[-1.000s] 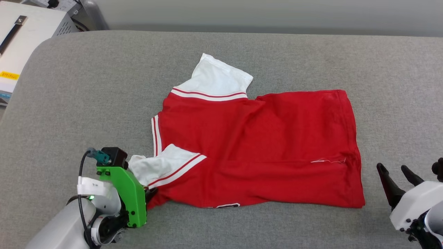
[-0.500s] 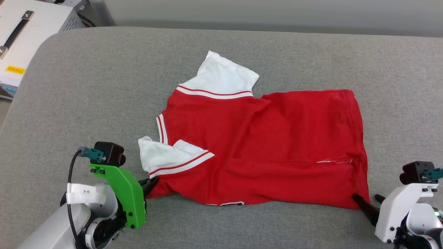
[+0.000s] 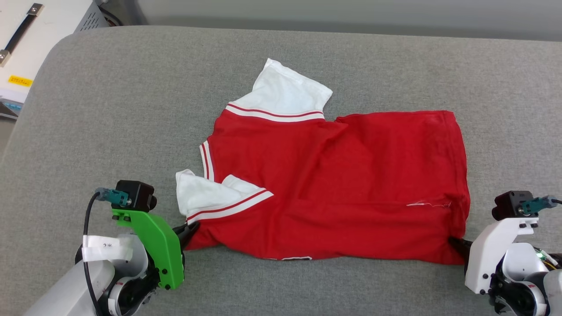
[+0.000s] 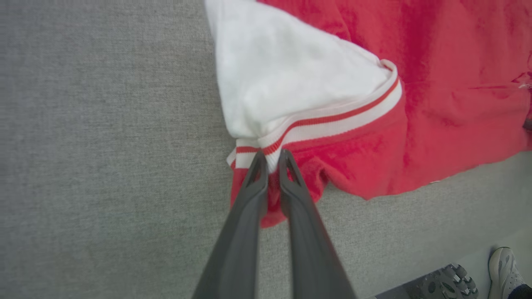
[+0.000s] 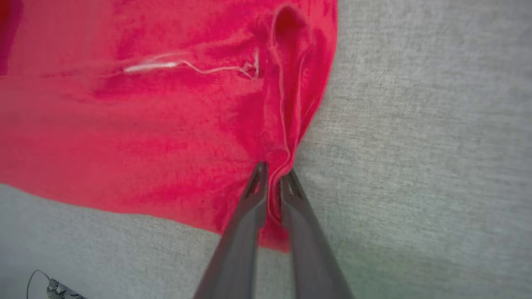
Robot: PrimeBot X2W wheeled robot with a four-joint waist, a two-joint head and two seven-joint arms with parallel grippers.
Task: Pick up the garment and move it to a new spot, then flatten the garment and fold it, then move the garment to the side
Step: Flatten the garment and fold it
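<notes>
The red garment (image 3: 333,184) lies spread on the grey padded surface (image 3: 131,109), one white sleeve pointing away at the top and the other crumpled near its left end. My left gripper (image 3: 189,229) is shut on the near left corner, by the striped sleeve trim (image 4: 324,120); the left wrist view shows its fingers (image 4: 270,164) pinching fabric. My right gripper (image 3: 456,242) is shut on the near right hem corner, where a fold of red cloth (image 5: 282,137) is bunched between the fingers (image 5: 272,174).
A white machine with a black handle (image 3: 17,35) stands beyond the surface's far left corner. The surface's near edge runs close behind both wrists; a shoe on the floor (image 4: 505,265) shows below it. Bare grey fabric surrounds the garment.
My right gripper came in from the right edge to the hem corner and shut on it. The left grip held. The camera shifted slightly.
</notes>
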